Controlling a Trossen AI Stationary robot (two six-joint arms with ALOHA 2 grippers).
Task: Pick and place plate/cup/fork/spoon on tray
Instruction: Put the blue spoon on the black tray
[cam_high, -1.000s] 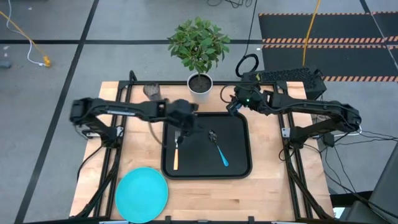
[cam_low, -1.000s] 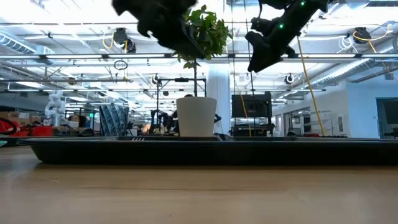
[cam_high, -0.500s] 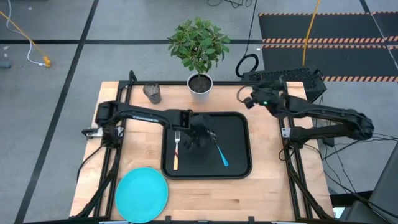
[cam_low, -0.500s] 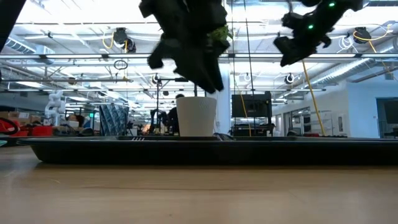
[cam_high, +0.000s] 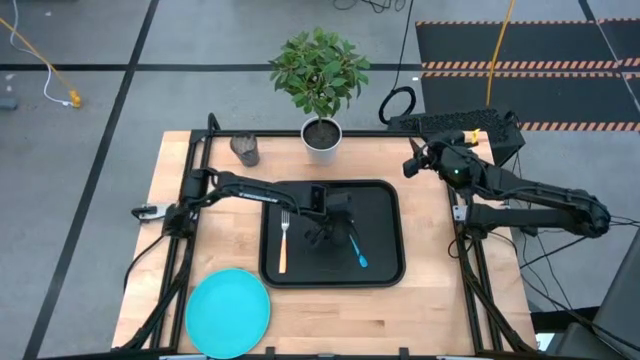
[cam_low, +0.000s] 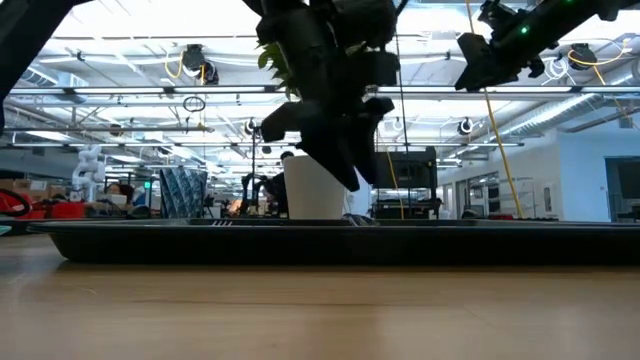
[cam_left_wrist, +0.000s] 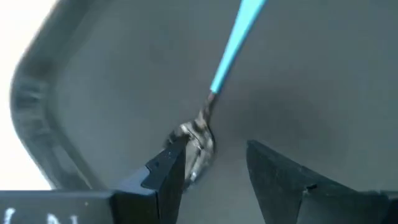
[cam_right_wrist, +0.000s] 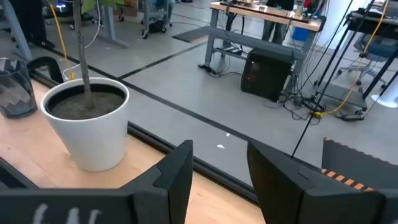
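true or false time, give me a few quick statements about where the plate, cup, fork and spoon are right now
1. The round turquoise plate lies on the large black rectangular tray. False: it rests on the wooden table, off the tray's near-left corner.
2. The orange-handled metal fork lies on the tray. True.
3. The small dark translucent cup stands on the tray. False: it stands on the table beside the white plant pot.
4. The left claw is at the bowl end of the blue-handled spoon, its fingers apart. True.

Grey floor (cam_high: 80, 150), black mats (cam_high: 520, 60), seemingly fluorescent ceiling lights (cam_low: 120, 45).
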